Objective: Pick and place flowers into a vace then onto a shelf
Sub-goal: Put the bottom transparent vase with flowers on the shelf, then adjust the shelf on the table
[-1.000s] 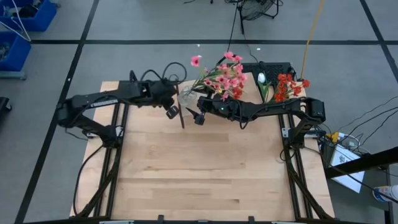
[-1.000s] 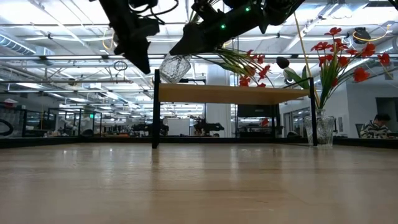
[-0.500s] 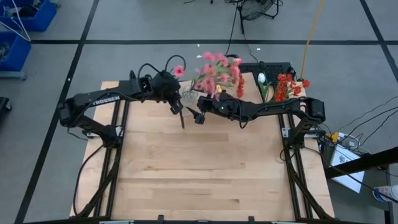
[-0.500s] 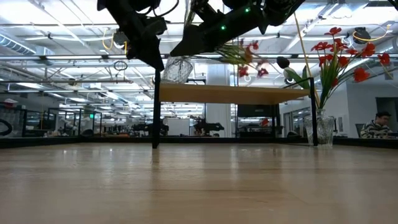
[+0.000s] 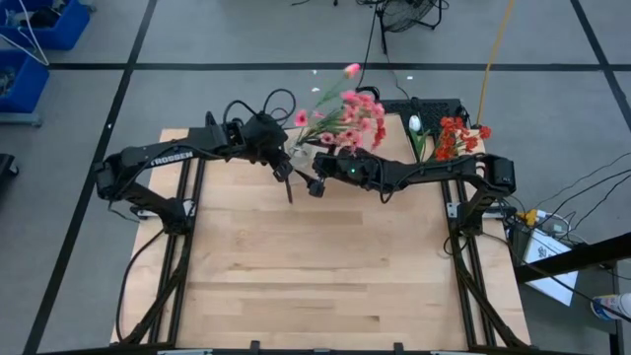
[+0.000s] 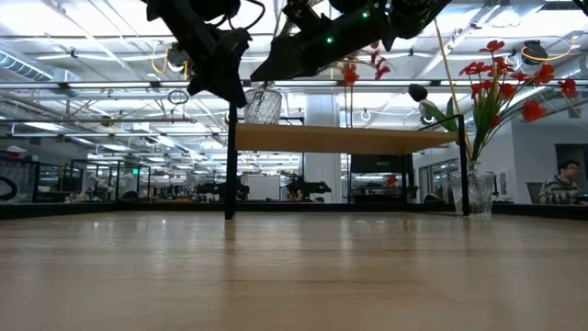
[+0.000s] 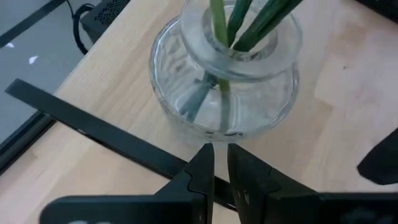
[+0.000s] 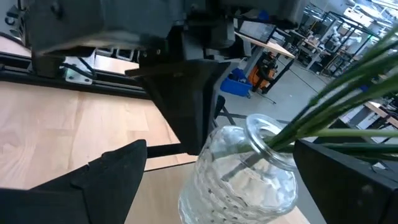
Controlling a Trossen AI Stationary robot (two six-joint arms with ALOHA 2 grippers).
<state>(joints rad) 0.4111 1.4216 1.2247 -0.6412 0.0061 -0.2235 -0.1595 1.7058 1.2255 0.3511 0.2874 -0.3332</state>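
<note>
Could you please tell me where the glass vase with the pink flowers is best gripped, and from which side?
Grip the glass vase around its narrow neck, just under the flared lip, coming in level from the side. The green stems fill the mouth and fan out above, so a hand from overhead would probably foul them, and the lip should stop slipping.

Pink flowers (image 5: pixel 345 108) stand in a clear vase (image 7: pixel 225 74) on the shelf (image 6: pixel 344 139).

Seen level across the wooden tabletop (image 6: pixel 294 276), a clear glass vase (image 6: pixel 263 104) stands upright on the shelf (image 6: pixel 344 139) between two dark arms, while a second vase (image 6: pixel 476 190) of red flowers (image 6: pixel 501 78) stands right.
</note>
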